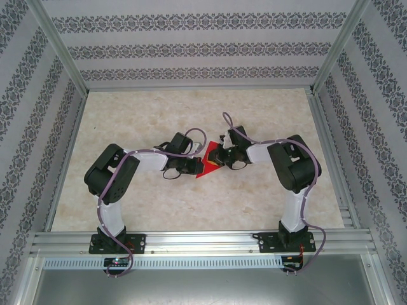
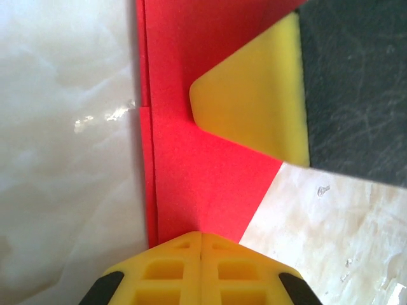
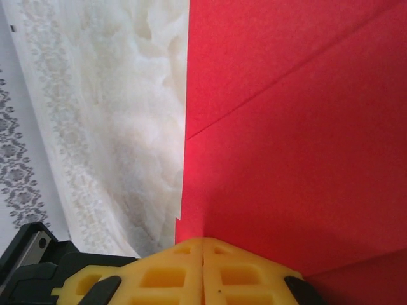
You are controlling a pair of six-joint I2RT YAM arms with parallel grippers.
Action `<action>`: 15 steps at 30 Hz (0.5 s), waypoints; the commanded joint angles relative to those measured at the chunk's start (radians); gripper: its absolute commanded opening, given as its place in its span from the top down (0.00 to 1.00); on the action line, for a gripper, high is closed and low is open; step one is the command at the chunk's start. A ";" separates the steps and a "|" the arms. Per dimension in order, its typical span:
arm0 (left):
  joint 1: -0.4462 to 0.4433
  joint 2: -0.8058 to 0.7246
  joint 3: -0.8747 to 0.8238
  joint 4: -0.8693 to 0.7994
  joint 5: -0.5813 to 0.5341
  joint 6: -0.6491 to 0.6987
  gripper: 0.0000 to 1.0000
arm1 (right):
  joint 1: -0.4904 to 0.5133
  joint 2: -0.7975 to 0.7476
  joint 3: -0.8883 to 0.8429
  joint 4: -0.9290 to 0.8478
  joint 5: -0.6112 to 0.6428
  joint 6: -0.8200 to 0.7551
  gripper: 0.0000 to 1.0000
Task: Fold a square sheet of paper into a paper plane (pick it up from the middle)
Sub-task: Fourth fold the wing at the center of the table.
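Observation:
The bright red sheet of paper lies folded into a layered, pointed wedge in the middle of the table, between both grippers. My left gripper is at its left side. In the left wrist view its yellow fingers are shut, with the tips resting on the red paper beside the stacked left edge. My right gripper is on the paper from the right, and one of its yellow fingers lies flat on the sheet. In the right wrist view its jaws are shut against the paper, which has a diagonal crease.
The pale marble-patterned table is ringed by aluminium rails at the front and posts at the sides. Patterned curtain walls enclose it. Both arms' elbows stand over the near half of the table.

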 commanded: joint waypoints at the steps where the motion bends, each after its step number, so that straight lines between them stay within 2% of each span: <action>1: 0.001 0.013 -0.018 -0.137 -0.068 0.014 1.00 | -0.081 0.065 0.039 0.014 0.103 -0.060 0.92; 7: 0.000 0.021 -0.017 -0.155 -0.075 0.013 1.00 | -0.166 0.070 0.104 -0.078 0.152 -0.105 0.92; 15: 0.001 0.036 -0.010 -0.165 -0.069 0.013 1.00 | -0.220 0.093 0.197 -0.187 0.196 -0.167 0.92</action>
